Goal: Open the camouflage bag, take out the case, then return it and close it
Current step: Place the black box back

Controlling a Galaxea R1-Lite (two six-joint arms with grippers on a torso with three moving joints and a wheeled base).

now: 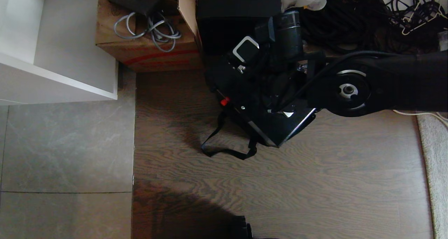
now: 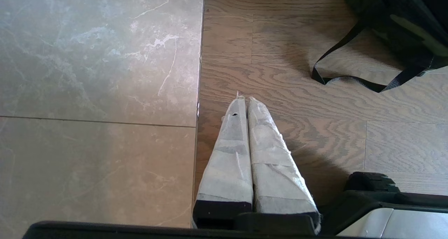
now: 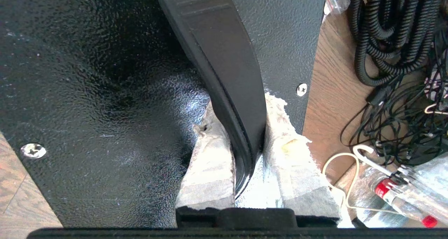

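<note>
Pinched between the right gripper's (image 3: 246, 151) tape-wrapped fingers (image 3: 210, 162) is the smooth, curved black handle (image 3: 224, 64) of the case (image 3: 91, 92); the jaws stand narrow, closed on it. The case's face is pebbled black metal with small bright screws near its edges.

From the head camera the right arm (image 1: 381, 85) crosses over the case (image 1: 280, 123), hiding most of it and the gripper itself; only a flat black corner with a pale edge and a small red spot (image 1: 224, 101) are clear. The camouflage bag (image 2: 402, 25) is hard to tell apart from the case in that dark mass; the left wrist camera shows just a cut-off corner of green-and-black fabric, with a black strap (image 1: 227, 149) looping out onto the wood-grain floor (image 1: 280, 190).

Just beyond the case stands a tall black box (image 1: 238, 8), beside it a brown cardboard box (image 1: 147, 46) bearing grey cables. Coiled black cables (image 3: 378, 39) lie near the case's other side.

Well apart from the case, the left gripper (image 2: 245, 100) hangs above the floor beside grey marbled tile (image 2: 98, 74), its pale wrapped fingers pressed together, holding nothing.
</note>
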